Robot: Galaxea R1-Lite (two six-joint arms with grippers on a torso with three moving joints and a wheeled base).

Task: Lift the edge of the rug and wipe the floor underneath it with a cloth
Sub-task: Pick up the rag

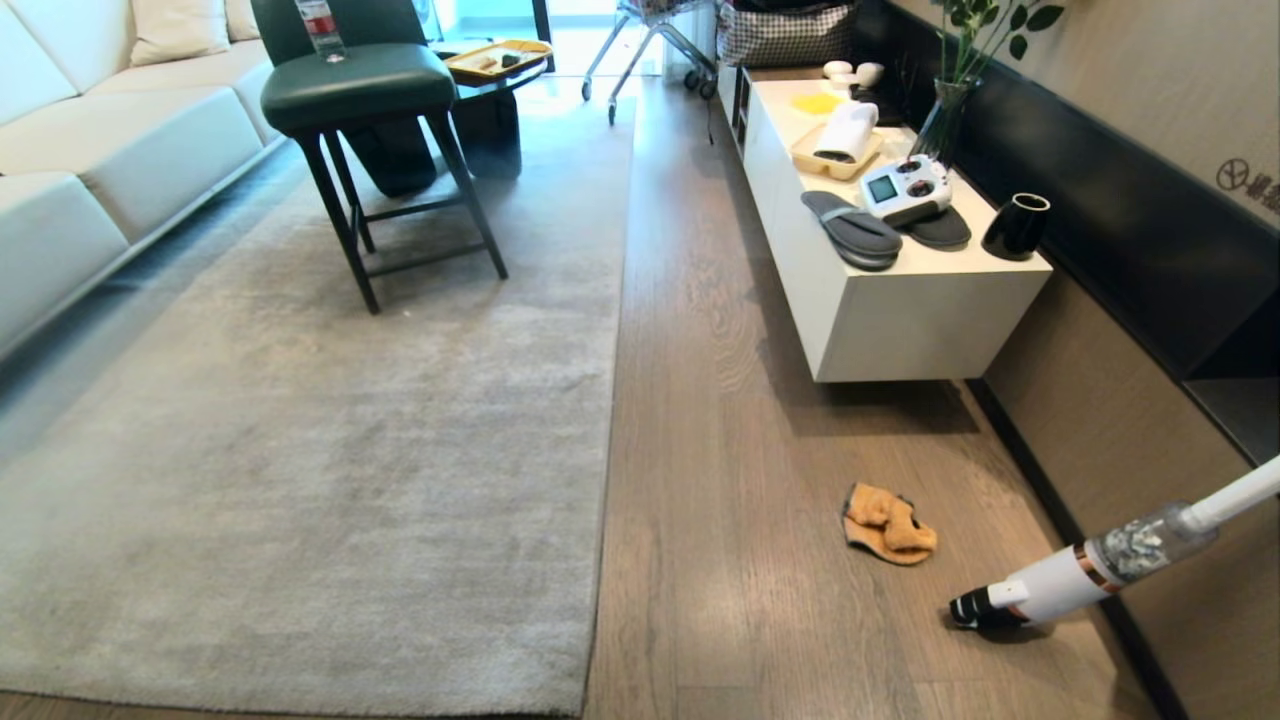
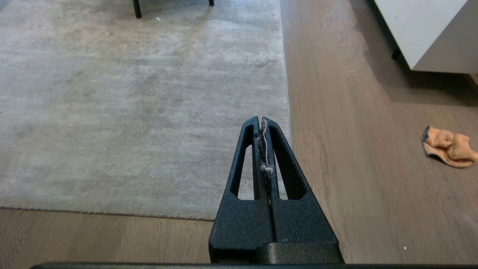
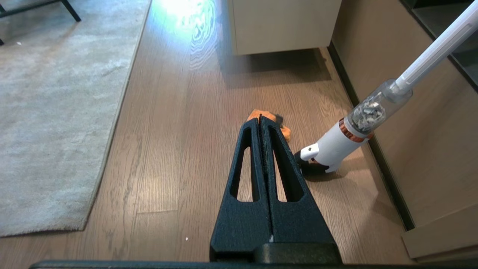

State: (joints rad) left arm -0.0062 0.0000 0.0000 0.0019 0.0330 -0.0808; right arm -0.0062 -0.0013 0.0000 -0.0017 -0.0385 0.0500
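The pale grey rug lies flat on the floor (image 1: pixel 740 560); its straight right rug edge (image 1: pixel 603 420) runs away from me and meets a square corner (image 1: pixel 583 708) close by. A crumpled orange cloth (image 1: pixel 888 524) lies on the brown planks right of the rug, apart from it. Neither arm shows in the head view. My left gripper (image 2: pixel 261 120) hangs shut above the rug edge (image 2: pixel 286 93) near the corner, with only a thread of fluff between its fingers; the cloth (image 2: pixel 449 146) lies off to its side. My right gripper (image 3: pixel 260 118) is shut and empty, hovering above the floor with the cloth (image 3: pixel 284 130) peeking out past its tips.
A white stick vacuum (image 1: pixel 1080 572) leans by the wall at the right, close to the cloth. A low white cabinet (image 1: pixel 900 310) carries slippers, a remote and a vase. A dark green chair (image 1: pixel 370 130) stands on the rug, with a cream sofa (image 1: pixel 90 150) at the left.
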